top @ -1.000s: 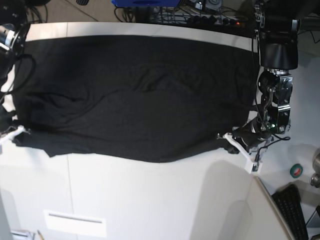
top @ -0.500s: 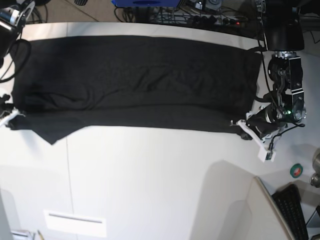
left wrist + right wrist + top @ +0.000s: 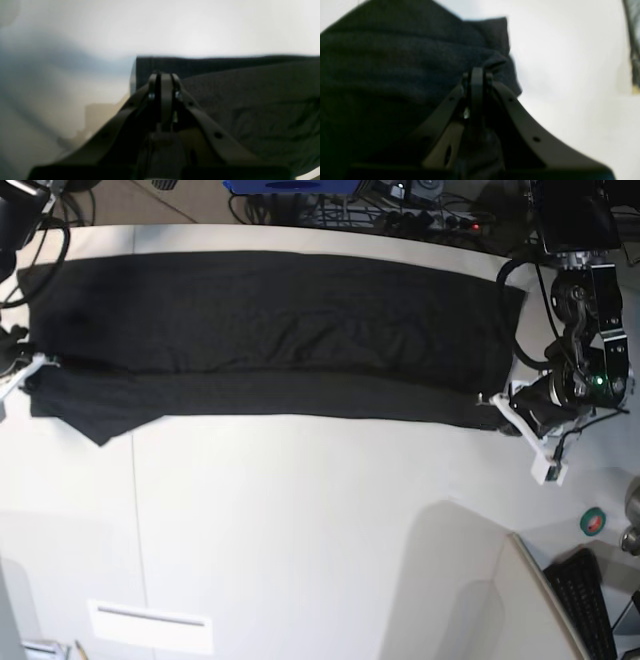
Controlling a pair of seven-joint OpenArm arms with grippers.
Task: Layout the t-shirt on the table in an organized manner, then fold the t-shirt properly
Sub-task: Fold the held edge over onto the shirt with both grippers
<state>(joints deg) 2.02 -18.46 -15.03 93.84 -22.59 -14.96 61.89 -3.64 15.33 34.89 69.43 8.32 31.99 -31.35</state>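
Note:
The black t-shirt [image 3: 270, 330] lies stretched in a long band across the far part of the white table [image 3: 320, 520]; no print shows. My left gripper [image 3: 497, 410] is shut on the shirt's near right corner, and the left wrist view shows its jaws [image 3: 162, 76] closed on the cloth's edge [image 3: 250, 100]. My right gripper [image 3: 35, 368] is shut on the shirt's near left edge; in the right wrist view its jaws [image 3: 476, 72] pinch bunched black fabric [image 3: 395, 62]. A loose corner of cloth [image 3: 100, 428] hangs toward me at the left.
A thin dark seam [image 3: 137, 510] runs across the table. A white label plate [image 3: 150, 626] lies at the near left. A beige panel [image 3: 500, 600], a green tape roll [image 3: 592, 522] and a keyboard [image 3: 590, 600] are at the right. Cables [image 3: 400, 210] crowd the far edge.
Both grippers have carried the shirt's near edge toward the far side, the left one also outward. The sagging near edge has been pulled straight and the band is narrower.

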